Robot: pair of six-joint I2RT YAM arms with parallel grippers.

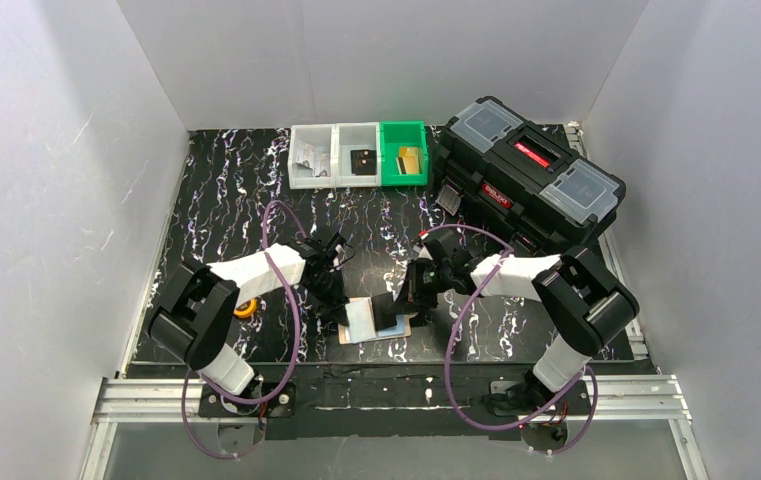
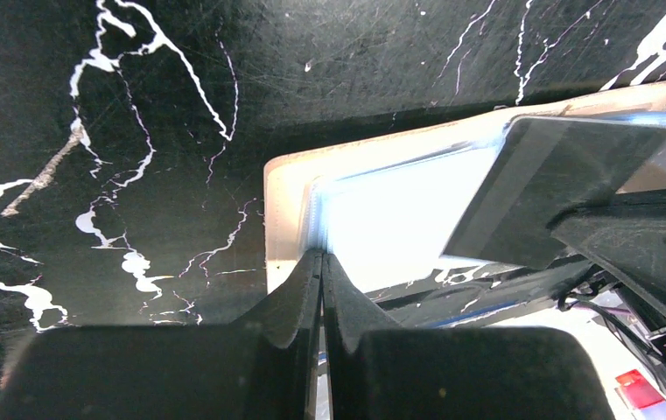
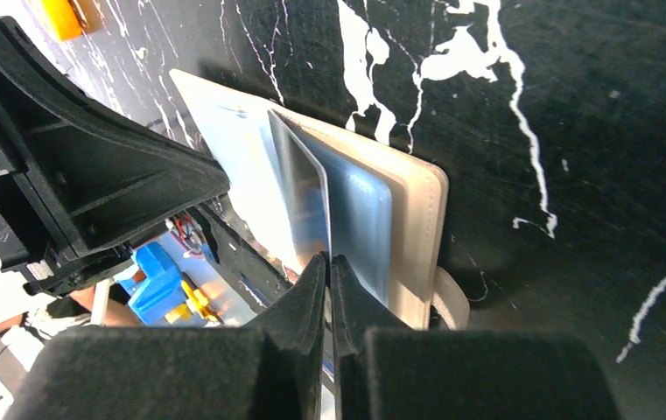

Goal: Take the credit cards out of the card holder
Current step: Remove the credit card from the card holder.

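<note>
Top external view shows red labels on the lid of the black toolbox, their white lettering too small to read; the cards show no legible print in any view. The card holder lies open on the marbled table near the front edge, between the two grippers. The left gripper has its fingers pressed together, tips at the near edge of the holder's pale blue inner pocket; whether anything thin sits between them cannot be told. The right gripper pinches the lower edge of a thin greyish card that stands tilted up from the holder's pocket, beside the cream rim. The snap tab is partly hidden behind the right fingers, and the holder's far side is mostly in plain view.
</note>
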